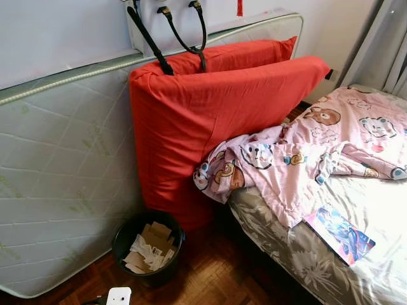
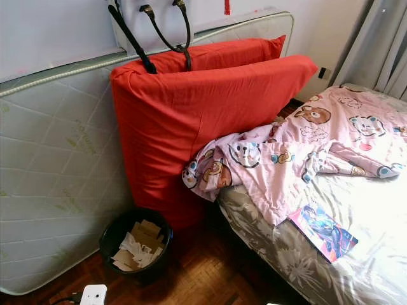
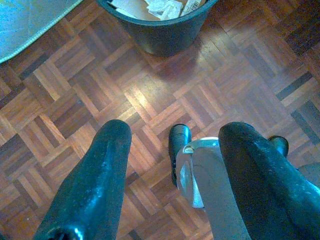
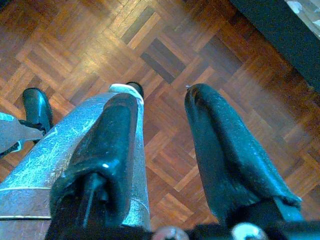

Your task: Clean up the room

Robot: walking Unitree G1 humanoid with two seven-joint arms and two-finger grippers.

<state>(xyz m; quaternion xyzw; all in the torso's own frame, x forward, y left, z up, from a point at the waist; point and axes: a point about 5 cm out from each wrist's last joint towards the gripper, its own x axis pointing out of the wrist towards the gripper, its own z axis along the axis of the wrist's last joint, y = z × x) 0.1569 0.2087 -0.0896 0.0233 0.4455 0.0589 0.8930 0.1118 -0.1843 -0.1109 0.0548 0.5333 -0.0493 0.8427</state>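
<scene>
Your left gripper [image 3: 165, 185] hangs low over the parquet floor [image 3: 65, 90], jaws apart, nothing between them. Black bin [image 1: 147, 248] of paper scraps [image 1: 149, 249] stands ahead of those jaws, well apart, at the foot of the red mattress [image 1: 210, 121]. Right gripper [image 4: 165, 155] also over floor, jaws apart, empty. Pink blanket [image 1: 318, 146] and a booklet [image 1: 340, 234] lie on the bed [image 1: 305, 260].

Mattress: one folded red mattress [image 2: 210, 121] stood on edge against a pale mattress [image 2: 57, 171].
Bag: black handles [image 2: 162, 35] rose behind the red mattress.
Bin: black bin [image 2: 135, 246] on parquet floor [image 2: 210, 276], paper scraps [image 2: 137, 244] inside.
Bed: pink blanket [image 2: 299, 152] bunched on it; booklet [image 2: 323, 231] near its edge.
Curtain: grey curtain [image 2: 381, 51] beyond the bed.
</scene>
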